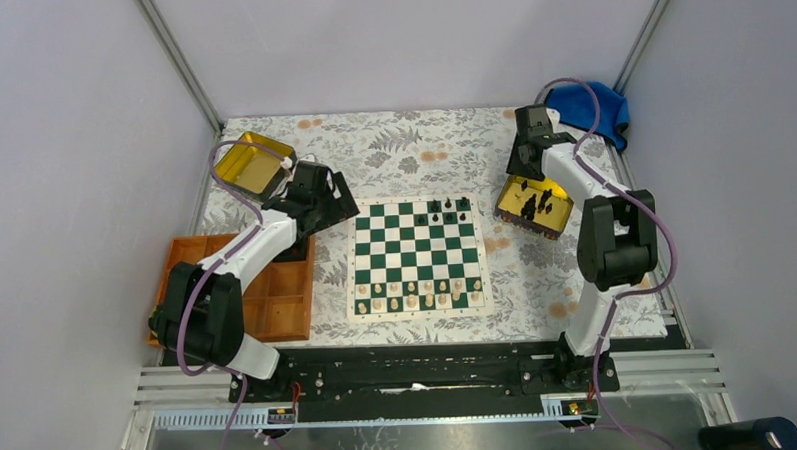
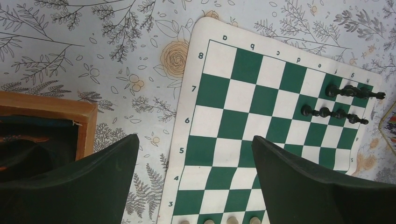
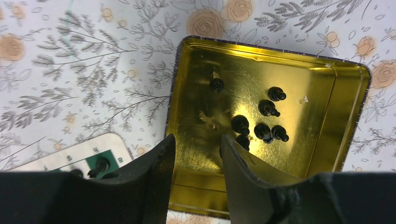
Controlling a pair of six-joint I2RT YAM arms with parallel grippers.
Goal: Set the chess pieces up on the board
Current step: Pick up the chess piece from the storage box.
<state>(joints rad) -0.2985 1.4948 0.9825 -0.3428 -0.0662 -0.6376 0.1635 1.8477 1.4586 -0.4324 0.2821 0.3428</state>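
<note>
Chess pieces in tin, just beyond right tool

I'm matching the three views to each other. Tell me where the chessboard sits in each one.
Top external: the board lies at the picture's centre.
Left wrist: the board fills the right half.
Right wrist: only its corner shows, bottom left.
Shared landmark: the chess pieces standing at that corner.

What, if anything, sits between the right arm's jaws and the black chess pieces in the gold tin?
Nothing visible. The gold metal tin is lidless, the small black chess pieces sit loose on its floor, and the open jaws hover above them.
</note>
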